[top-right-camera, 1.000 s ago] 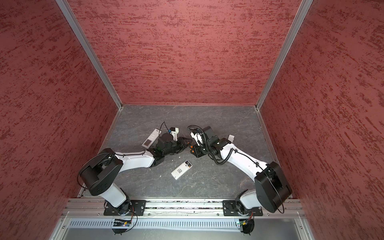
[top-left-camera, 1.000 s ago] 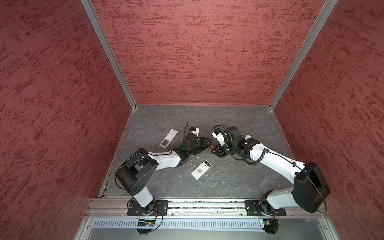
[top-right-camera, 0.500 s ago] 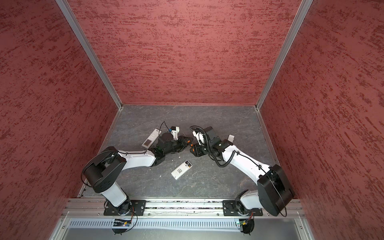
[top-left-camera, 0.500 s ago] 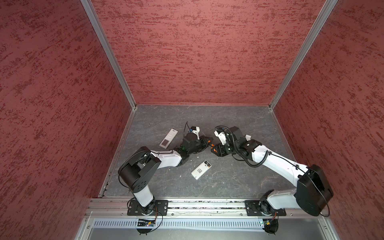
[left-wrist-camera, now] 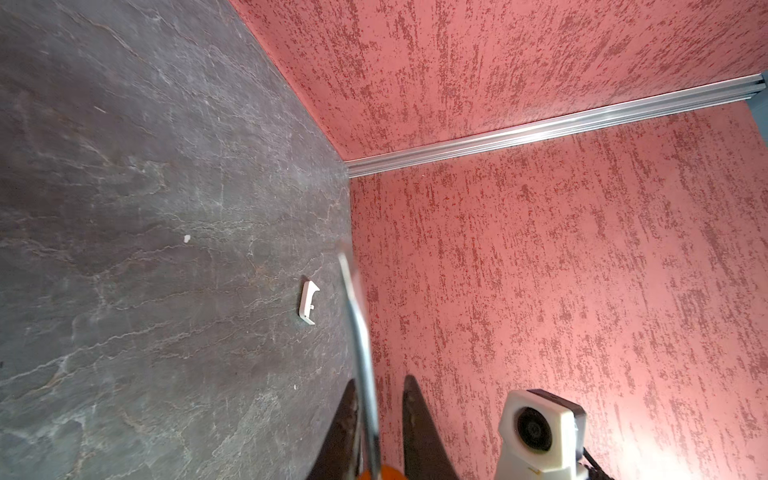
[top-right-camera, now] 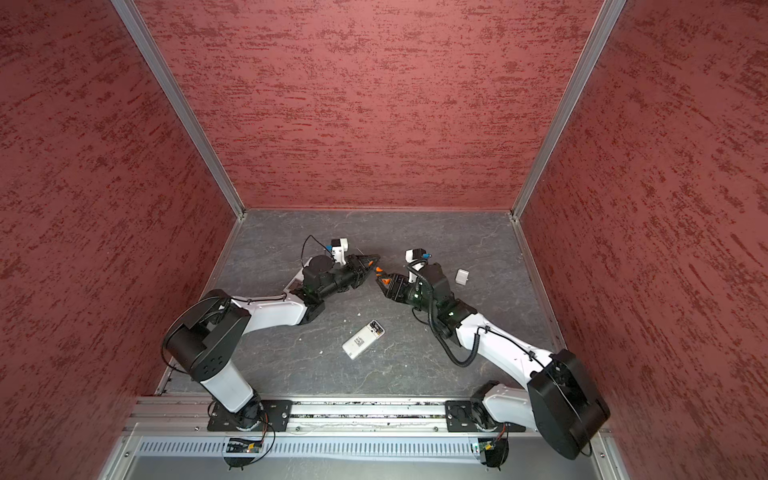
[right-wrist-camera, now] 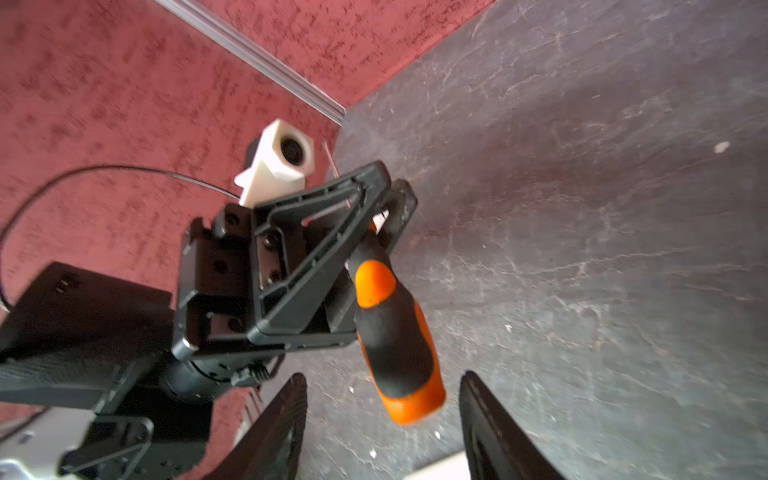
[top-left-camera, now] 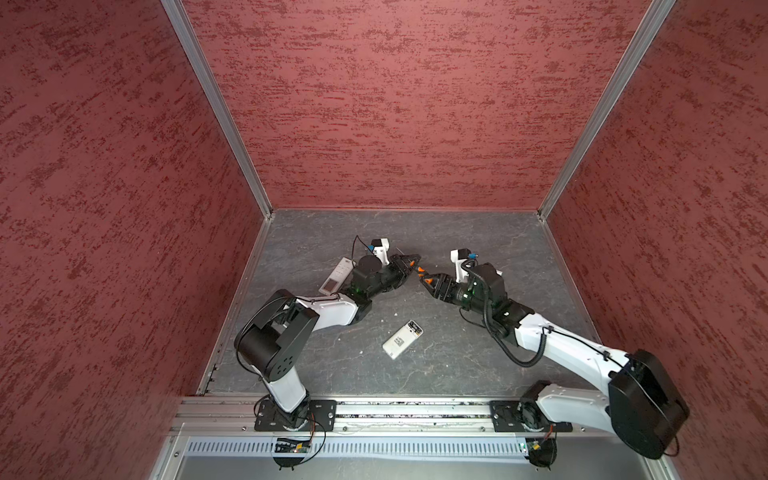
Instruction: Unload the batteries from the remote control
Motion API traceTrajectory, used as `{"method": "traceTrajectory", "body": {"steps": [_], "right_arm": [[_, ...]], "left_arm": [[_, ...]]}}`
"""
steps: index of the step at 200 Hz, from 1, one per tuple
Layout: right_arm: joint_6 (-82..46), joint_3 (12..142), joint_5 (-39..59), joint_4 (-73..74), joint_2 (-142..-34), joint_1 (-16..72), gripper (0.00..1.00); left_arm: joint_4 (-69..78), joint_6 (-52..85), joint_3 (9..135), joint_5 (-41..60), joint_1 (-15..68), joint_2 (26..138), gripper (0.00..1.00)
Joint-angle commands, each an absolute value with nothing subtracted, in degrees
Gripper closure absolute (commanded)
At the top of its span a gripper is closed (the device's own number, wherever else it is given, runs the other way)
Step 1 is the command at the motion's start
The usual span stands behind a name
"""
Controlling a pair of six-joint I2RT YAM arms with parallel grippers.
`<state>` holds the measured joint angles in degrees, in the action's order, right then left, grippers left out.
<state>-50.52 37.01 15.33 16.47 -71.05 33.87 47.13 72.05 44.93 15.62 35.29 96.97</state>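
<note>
So here's what we've got: the left end effector point(top-left-camera: 413, 262) is clamped tight on the screwdriver point(right-wrist-camera: 395, 332), right where the metal shaft meets the orange-and-black handle, a bit below the middle of the frame in both top views. The right end effector point(top-left-camera: 430, 281) faces it from the right with its jaws apart. In the right wrist view the butt of the handle sits between those 2 fingers with a gap on each side, so nothing is gripped there. The white remote point(top-left-camera: 402, 339) lies flat on the grey tabletop point(top-left-camera: 457, 365) below the 2 end effectors, near the center of the frame, with its upper-right end looking darker. We honestly can't make out the batteries at this size. A 2nd remote point(top-left-camera: 336, 276) pokes out behind the left arm, left of center. 1 small white cover point(top-right-camera: 462, 276) sits just right of the right wrist.
</note>
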Motion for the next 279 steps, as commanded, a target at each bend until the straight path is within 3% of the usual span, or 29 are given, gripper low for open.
{"method": "traceTrajectory", "body": {"steps": [1,66,98,136,198,254,279], "right_arm": [[-58.53,36.26,16.04,28.54,-72.14,32.9,0.4],[-62.48,37.17,21.23,37.13,-77.72,32.05,0.52],[-62.58,37.26,21.01,37.62,-78.22,31.99,0.55],[-62.52,37.05,20.17,37.62,-77.93,31.82,0.66],[-61.68,37.67,19.08,37.54,-77.93,31.59,0.63],[-61.08,38.55,19.25,37.61,-78.85,31.55,0.94],[-60.45,38.42,19.4,36.91,-78.69,31.55,1.0]], "left_arm": [[48.78,72.55,46.49,16.88,35.13,94.85,1.0],[49.31,72.69,47.18,15.84,36.56,94.76,1.0],[48.83,72.34,47.9,16.02,36.69,94.75,1.0],[48.6,72.33,47.84,16.19,37.0,94.83,1.0],[49.21,72.75,47.1,16.5,37.05,95.01,1.0],[49.53,72.78,46.32,16.69,37.01,94.75,1.0],[49.48,72.86,45.75,16.55,36.85,94.31,1.0]]}}
